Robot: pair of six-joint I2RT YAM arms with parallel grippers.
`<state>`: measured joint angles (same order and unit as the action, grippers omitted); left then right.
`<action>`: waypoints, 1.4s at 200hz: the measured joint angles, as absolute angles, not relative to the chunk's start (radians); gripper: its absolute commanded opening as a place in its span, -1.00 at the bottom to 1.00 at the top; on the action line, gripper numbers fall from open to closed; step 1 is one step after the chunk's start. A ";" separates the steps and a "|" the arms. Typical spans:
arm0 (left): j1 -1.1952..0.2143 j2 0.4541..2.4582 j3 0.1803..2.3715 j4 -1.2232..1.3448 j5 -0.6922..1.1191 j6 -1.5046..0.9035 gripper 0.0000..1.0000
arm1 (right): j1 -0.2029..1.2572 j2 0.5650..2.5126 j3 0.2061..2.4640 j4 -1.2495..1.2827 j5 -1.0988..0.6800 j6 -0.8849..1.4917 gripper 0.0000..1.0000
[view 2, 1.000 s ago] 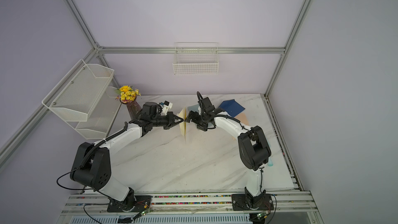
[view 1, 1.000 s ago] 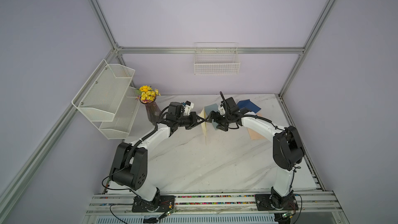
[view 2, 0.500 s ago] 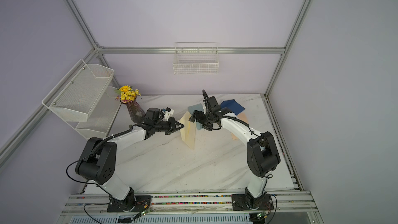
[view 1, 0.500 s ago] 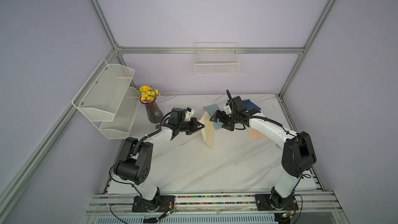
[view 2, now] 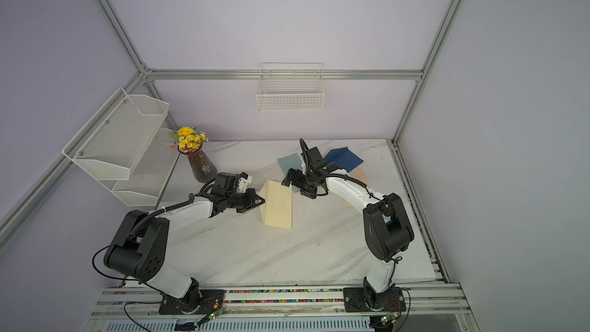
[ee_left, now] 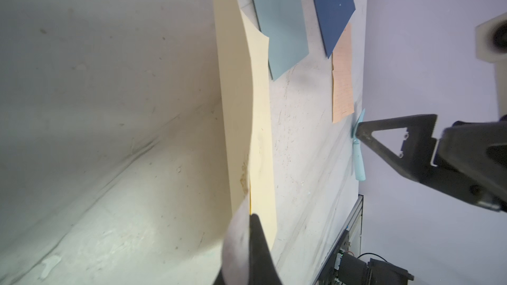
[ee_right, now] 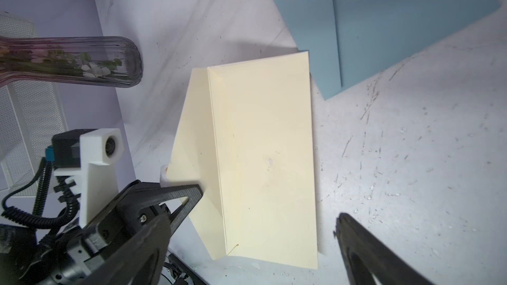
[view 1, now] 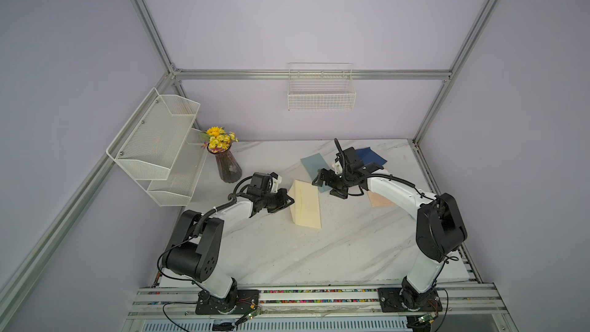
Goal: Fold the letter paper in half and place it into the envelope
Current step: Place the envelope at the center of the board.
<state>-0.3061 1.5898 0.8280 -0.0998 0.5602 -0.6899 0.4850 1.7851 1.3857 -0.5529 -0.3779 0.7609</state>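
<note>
Showing the cream-coloured paper piece (view 1: 308,206) near the middle of the white marble tabletop (view 1: 287,250). One long rectangular panel lies flat. A tapering flap rises from the crease along its left edge. The outline suggests an envelope with its flap lifted, though a half-folded letter sheet cannot be ruled out. Its far corner touches or just overlaps a grey-blue paper envelope (view 1: 312,162).

Handling, by judgement: the piece is thin and very light. It is stiff enough to hold a crease but bows readily, as the curved flap shows in the left wrist view (ee_left: 238,91). It probably slides easily on the smooth stone and would crumple under a hard pinch. The free edge of the raised flap, near its middle, is the sensible place to take hold. The flat panel offers no edge to grasp until it is lifted.

Pose: the left arm reaches forward and low with its forearm nearly level. The left gripper (view 1: 290,201) is clamped on the flap's outer edge. The right arm bends at the elbow and reaches inward. The right gripper (view 1: 329,186) hangs above the far end of the piece, tilted down, jaws wide apart and holding nothing.
</note>
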 measured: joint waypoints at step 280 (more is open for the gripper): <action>-0.223 1.379 0.786 -0.438 0.258 -0.614 0.04 | 0.591 2.043 1.390 -0.534 -0.356 0.734 -1.00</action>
